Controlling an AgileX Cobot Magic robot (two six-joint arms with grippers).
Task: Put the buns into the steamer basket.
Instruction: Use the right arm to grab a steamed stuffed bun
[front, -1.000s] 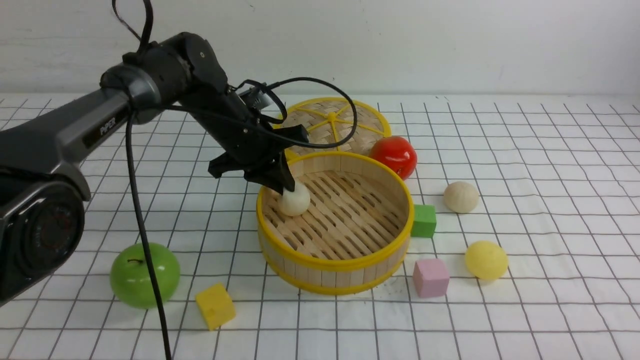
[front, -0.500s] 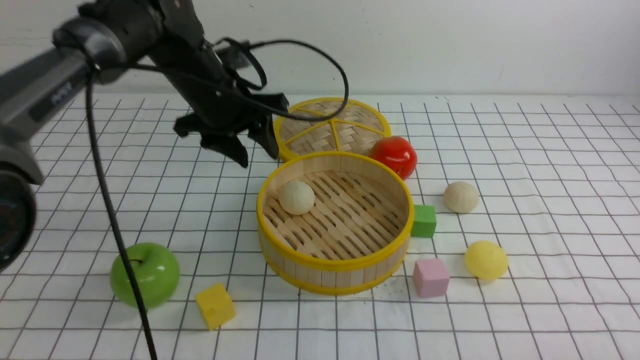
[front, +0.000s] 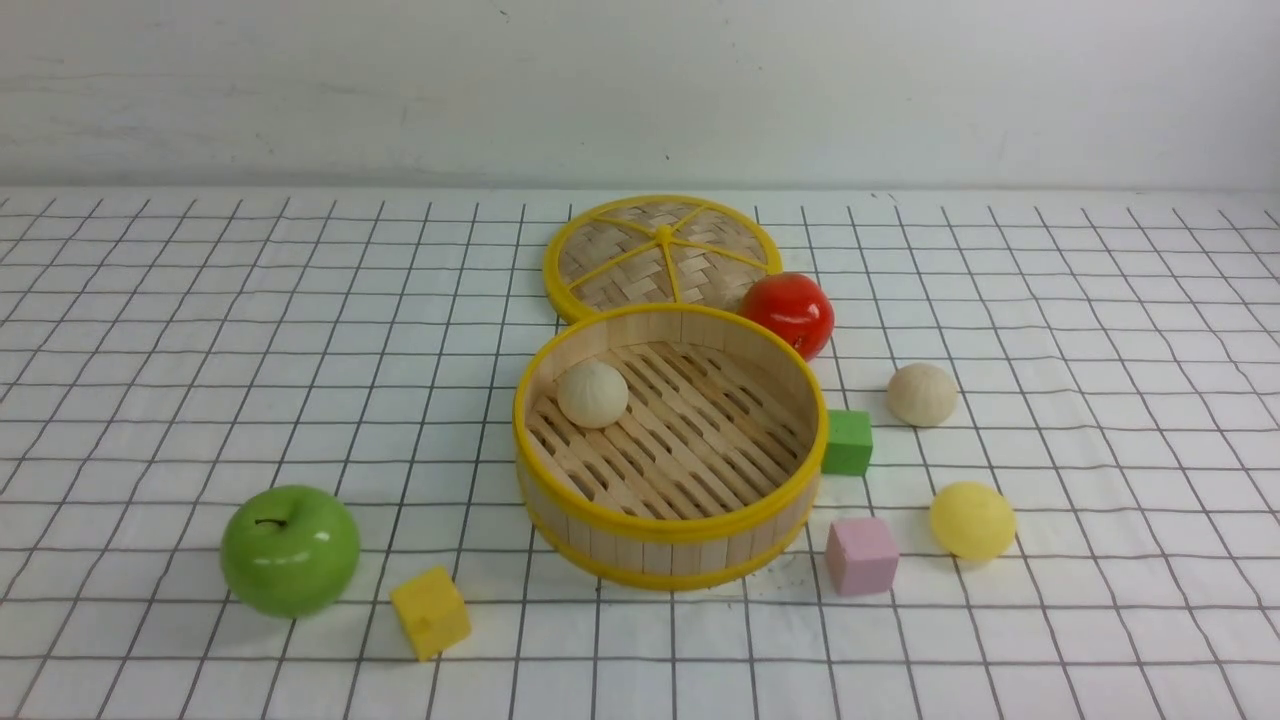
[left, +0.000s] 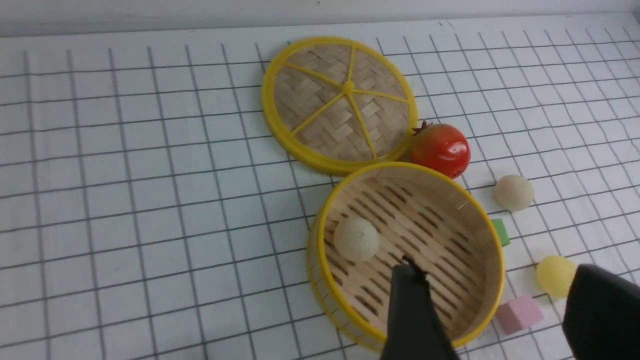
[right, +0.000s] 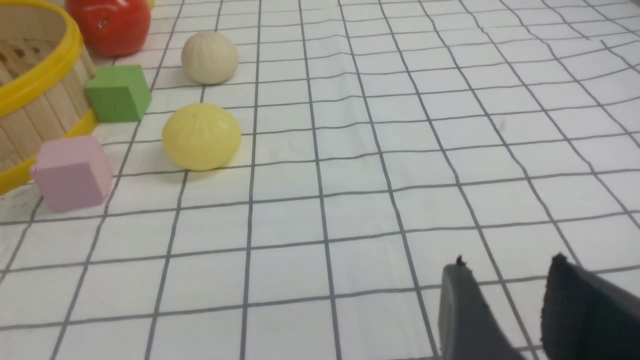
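No legible markings in any view.
Table cover (front: 200, 350) carries only a plain dark ruled grid. Steamer basket (front: 668, 570), woven lid (front: 620, 265), yellow block (front: 430, 612), green block (front: 847, 442) and pink block (front: 861, 556) show bare faces: no lettering, numerals, labels or brand marks can be read.

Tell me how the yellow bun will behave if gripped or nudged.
The yellow bun is round, so a nudge would probably roll it. Its matte skin likely grips without slipping. It looks doughy, so a hard squeeze may dent it.
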